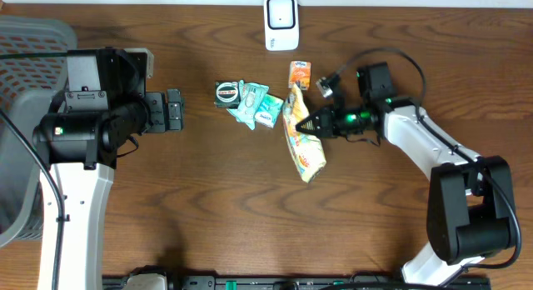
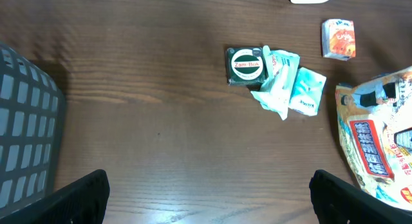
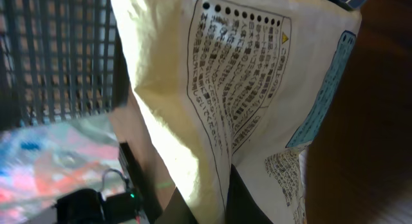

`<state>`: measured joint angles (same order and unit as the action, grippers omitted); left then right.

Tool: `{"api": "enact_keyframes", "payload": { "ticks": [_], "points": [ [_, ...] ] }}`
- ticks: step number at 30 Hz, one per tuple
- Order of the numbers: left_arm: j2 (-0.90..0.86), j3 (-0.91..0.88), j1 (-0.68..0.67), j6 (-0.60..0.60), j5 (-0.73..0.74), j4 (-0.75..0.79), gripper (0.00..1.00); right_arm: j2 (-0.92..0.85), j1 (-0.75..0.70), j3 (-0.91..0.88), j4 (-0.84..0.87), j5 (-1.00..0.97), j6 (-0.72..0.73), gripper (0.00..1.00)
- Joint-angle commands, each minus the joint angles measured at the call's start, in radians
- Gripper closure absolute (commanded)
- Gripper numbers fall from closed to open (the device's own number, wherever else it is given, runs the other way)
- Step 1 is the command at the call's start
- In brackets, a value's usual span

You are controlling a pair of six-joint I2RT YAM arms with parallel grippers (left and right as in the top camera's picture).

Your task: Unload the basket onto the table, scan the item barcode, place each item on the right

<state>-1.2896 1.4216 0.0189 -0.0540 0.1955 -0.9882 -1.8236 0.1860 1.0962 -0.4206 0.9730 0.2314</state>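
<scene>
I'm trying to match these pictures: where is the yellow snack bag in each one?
Overhead: the yellow snack bag is right of centre.
Left wrist: at the right edge.
Right wrist: fills the middle, printed back showing.
Shared landmark: the grey basket, on the left in all three.

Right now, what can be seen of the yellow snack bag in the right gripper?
The yellow snack bag is a crinkly, glossy pouch. Its front has red and blue print, and its pale back has a black-framed panel of fine text. It sits elongated near the table's middle, just right of the teal sachets; contact with them is unclear. The right gripper pinches its side, jaws shut. Whether it rests on the table cannot be told.
</scene>
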Motion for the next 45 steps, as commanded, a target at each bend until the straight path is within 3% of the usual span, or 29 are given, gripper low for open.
{"api": "enact_keyframes", "payload": {
  "ticks": [1,3,7,10,16,21,24,31,40,45],
  "points": [
    [-0.003,0.007,0.005,-0.013,-0.006,-0.002,0.02,0.005,-0.059,-0.042,0.023,0.015,0.072,0.99],
    [-0.003,0.007,0.005,-0.013,-0.006,-0.002,0.02,0.005,-0.093,-0.047,0.004,-0.093,0.071,0.91],
    [-0.003,0.007,0.005,-0.013,-0.006,-0.002,0.02,0.01,-0.155,-0.045,-0.024,-0.219,0.069,0.63],
    [-0.003,0.007,0.005,-0.013,-0.006,-0.002,0.02,0.017,-0.204,-0.031,-0.041,-0.211,0.068,0.55],
    [-0.003,0.007,0.005,-0.013,-0.006,-0.002,0.02,0.053,-0.259,0.031,-0.134,-0.221,0.03,0.48],
    [-0.003,0.007,0.005,-0.013,-0.006,-0.002,0.02,0.066,-0.241,0.093,-0.243,-0.389,-0.028,0.45],
    [-0.003,0.007,0.005,-0.013,-0.006,-0.002,0.02,0.066,-0.204,0.1,-0.278,-0.462,-0.087,0.43],
    [-0.003,0.007,0.005,-0.013,-0.006,-0.002,0.02,0.065,-0.048,0.1,-0.293,-0.732,-0.152,0.29],
    [-0.003,0.007,0.005,-0.013,-0.006,-0.002,0.02,0.064,0.126,0.096,-0.294,-0.925,-0.15,0.28],
    [-0.003,0.007,0.005,-0.013,-0.006,-0.002,0.02,0.053,0.171,0.076,-0.294,-0.975,-0.139,0.23]
  ]
}}
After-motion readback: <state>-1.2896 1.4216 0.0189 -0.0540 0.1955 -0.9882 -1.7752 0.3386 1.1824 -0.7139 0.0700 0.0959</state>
